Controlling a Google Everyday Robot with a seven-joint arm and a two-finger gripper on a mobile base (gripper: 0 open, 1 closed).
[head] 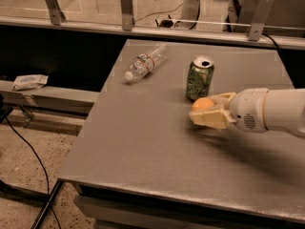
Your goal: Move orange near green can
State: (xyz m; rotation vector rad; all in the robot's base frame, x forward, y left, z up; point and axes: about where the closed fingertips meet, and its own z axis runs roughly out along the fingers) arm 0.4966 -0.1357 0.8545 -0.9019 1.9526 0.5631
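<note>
Gripping the orange (pixel 203 103), my gripper (pixel 207 109) sits just right of the frame's centre, low over the table (pixel 143 142). Its two cream-coloured fingers (pixel 209 119) are clamped on the fruit from either side, so that only the rounded upper part of the orange shows above the nearer finger. I cannot tell whether the orange touches the table surface; a soft shadow lies on the grey top directly beneath and to the right of the gripper. The green can (pixel 199 78) stands upright just above the orange in the frame, its silver top and opening facing up. The orange lies at the level of the can's base, and I cannot tell whether the two touch. The white arm (pixel 271 111) reaches in from the right edge of the frame and ends in a rounded wrist housing behind the fingers. A clear plastic bottle (pixel 145 61) lies on its side towards the upper left of the table, well apart from the can, its white cap pointing to the lower left. Beyond the far edge of the table, a metal rail with upright posts (pixel 126 6) runs across the top of the frame. At the left edge, a crumpled white wrapper (pixel 29 81) rests on a low ledge. A black cable (pixel 28 151) trails over the speckled floor in the lower left.
</note>
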